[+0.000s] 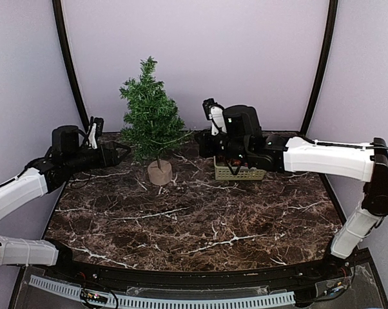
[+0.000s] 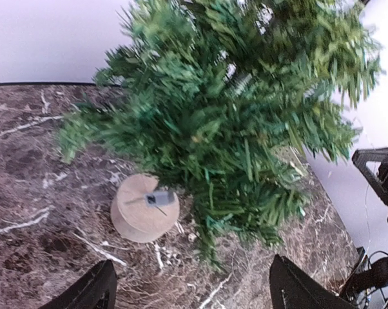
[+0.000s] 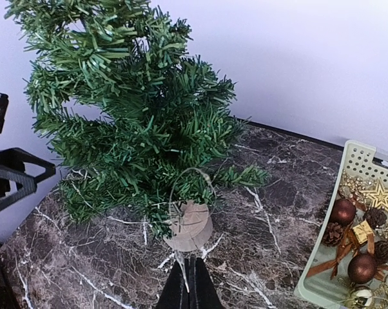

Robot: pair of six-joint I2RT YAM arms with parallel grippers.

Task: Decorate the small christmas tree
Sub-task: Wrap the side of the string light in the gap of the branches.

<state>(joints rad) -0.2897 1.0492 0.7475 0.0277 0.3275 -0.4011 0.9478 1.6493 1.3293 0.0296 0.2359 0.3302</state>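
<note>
Left gripper (image 2: 193, 284) is spread wide, left of the small christmas tree (image 1: 152, 116). Right gripper (image 3: 189, 273) is pinched, seemingly on a thin loop (image 3: 193, 169), to be hooked gently.

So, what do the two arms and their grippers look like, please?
The left arm and right arm have white shells, black joints and thin black cables. The left gripper and right gripper are black, with tapering fingers.

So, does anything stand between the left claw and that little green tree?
Nothing visible does: only bare dark veined marble tabletop lies between the open left gripper and the small dark-green bristly christmas tree.
</note>
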